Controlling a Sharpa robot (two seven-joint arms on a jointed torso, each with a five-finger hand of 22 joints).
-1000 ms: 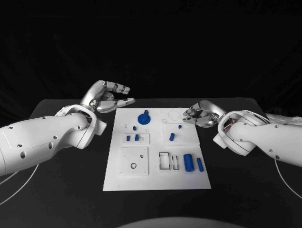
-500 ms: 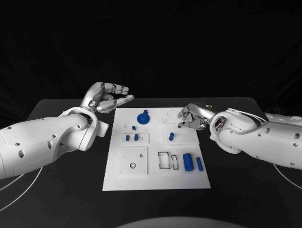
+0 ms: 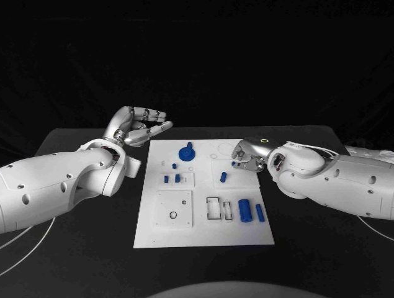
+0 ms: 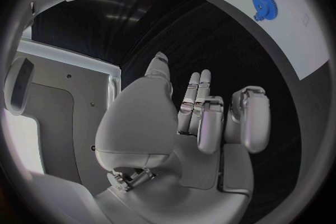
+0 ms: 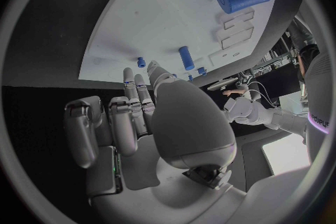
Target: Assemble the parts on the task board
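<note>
the task board [image 3: 206, 233] is a white plate mid-table with blue parts on it: a gear [image 3: 188, 153] at its far end, a thick cylinder [image 3: 245, 211] nearer. both hands are empty; the right hand [image 3: 249, 154], fingers apart over the board's far right edge, should descend squarely onto the small peg [image 3: 223, 177]; the left hand [image 3: 139, 126] waits, fingers loosely curled, beyond the far left corner.
</note>
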